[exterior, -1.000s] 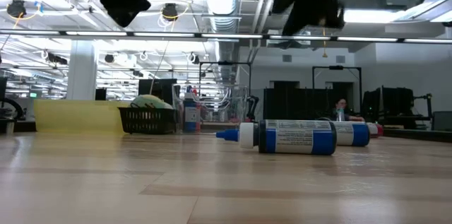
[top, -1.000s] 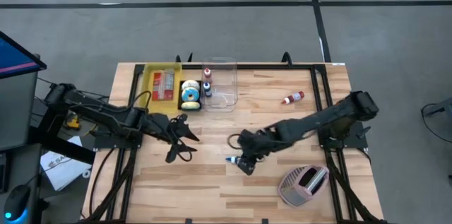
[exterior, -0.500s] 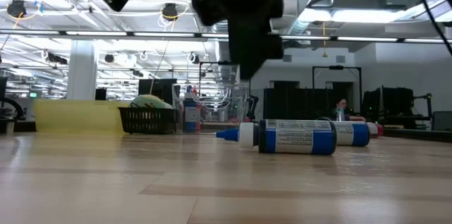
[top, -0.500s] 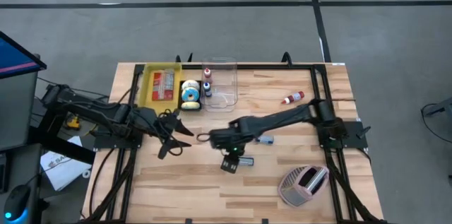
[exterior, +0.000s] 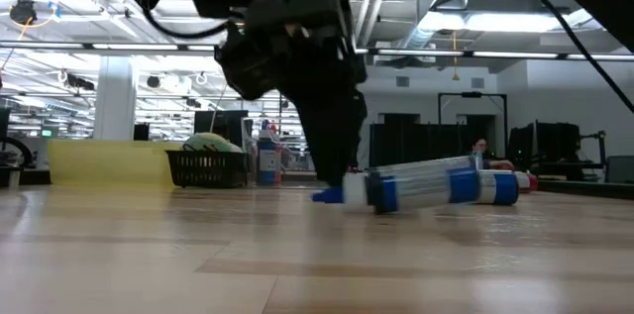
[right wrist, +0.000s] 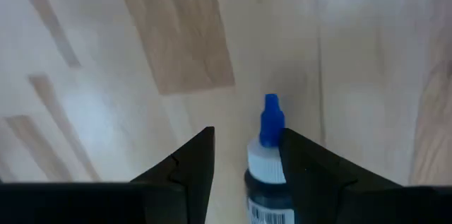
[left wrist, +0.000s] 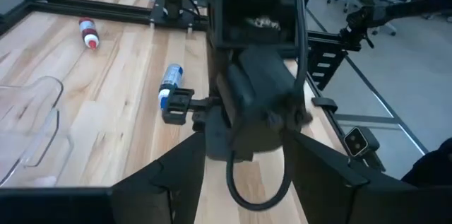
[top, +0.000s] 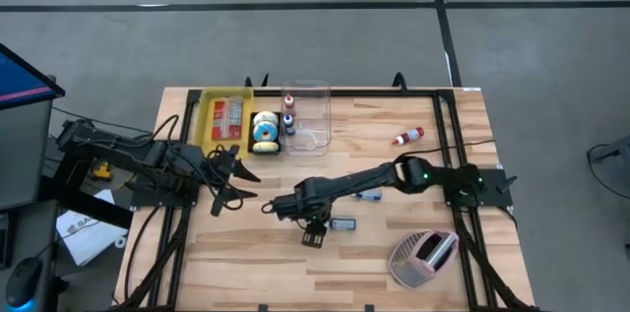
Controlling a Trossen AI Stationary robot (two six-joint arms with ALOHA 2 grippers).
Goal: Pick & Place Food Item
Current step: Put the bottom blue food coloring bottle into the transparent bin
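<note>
Right wrist view: right gripper (right wrist: 244, 155), fingers spread either side of the blue-capped bottle (right wrist: 268, 155) lying on the wooden table (right wrist: 169, 47), blue nozzle pointing ahead beyond the fingertips; left gripper (top: 224, 186), fingers apart and holding nothing, waits well to its side near the yellow tray (top: 210, 113).

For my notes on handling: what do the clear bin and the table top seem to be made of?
The clear bin looks like glossy transparent plastic: the planks show through its walls. The table top looks like light, smooth-finished wood: joined planks with visible grain, probably butcher block.
</note>
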